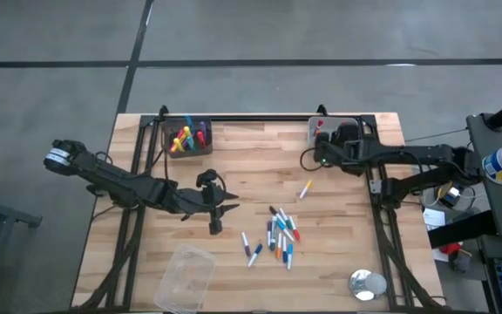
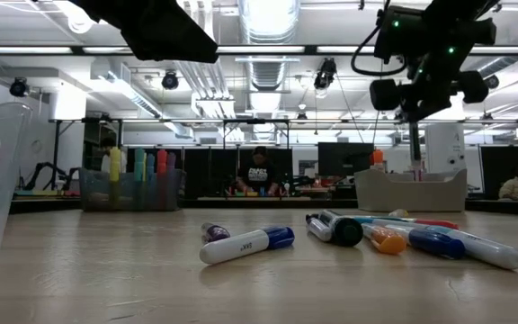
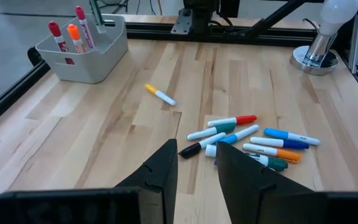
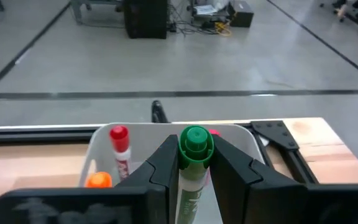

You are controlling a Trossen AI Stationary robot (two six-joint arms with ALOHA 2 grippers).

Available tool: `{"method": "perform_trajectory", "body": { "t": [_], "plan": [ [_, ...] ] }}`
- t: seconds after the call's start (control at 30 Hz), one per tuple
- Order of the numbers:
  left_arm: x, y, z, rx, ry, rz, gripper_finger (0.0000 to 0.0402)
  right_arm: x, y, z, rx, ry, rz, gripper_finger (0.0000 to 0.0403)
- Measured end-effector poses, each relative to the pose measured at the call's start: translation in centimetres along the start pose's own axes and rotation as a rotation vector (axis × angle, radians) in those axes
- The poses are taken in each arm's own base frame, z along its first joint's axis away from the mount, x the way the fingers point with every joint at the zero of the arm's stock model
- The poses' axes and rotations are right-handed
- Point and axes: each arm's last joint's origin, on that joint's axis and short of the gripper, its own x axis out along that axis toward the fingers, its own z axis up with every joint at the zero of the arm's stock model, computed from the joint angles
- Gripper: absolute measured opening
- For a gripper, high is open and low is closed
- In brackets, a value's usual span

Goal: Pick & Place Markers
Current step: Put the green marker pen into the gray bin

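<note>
Several markers [image 1: 279,237] lie in a loose pile on the wooden table, also shown in the left wrist view [image 3: 247,138]. A yellow-capped marker [image 1: 305,189] lies apart from them. My left gripper [image 3: 196,152] hangs open left of the pile [image 1: 232,209], with nothing between its fingers. My right gripper [image 4: 194,152] is shut on a green-capped, white-barrelled marker [image 4: 195,144] over the white bin [image 4: 98,149] at the far right [image 1: 323,139]. That bin holds a red marker [image 4: 120,149] and an orange marker [image 4: 98,180] standing up. My right gripper pinches the green-capped marker between its two fingers [image 4: 165,165], on the white barrel just below the cap [image 4: 191,186]. The cap stands out past the fingertips. The marker is lifted clear of the table, over the white bin.
A dark bin [image 1: 190,137] with several coloured markers stands at the far left. A clear plastic container [image 1: 184,277] lies near the front edge, and a metal lamp base [image 1: 367,283] is at the front right. Black frame rails [image 1: 260,118] border the table.
</note>
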Motion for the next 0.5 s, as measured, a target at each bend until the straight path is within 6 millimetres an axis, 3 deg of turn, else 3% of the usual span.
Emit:
{"method": "perform_trajectory", "body": {
  "t": [0.2, 0.5],
  "plan": [
    [0.0, 0.0, -0.2, 0.009, 0.018, 0.003, 0.0106, 0.8, -0.5, -0.6, 0.043, 0.024, -0.033, 0.007],
    [0.0, 0.0, -0.3, 0.012, 0.026, -0.003, 0.0106, 1.7, -2.1, -3.6, 0.097, 0.031, -0.084, 0.007]
  ]
}}
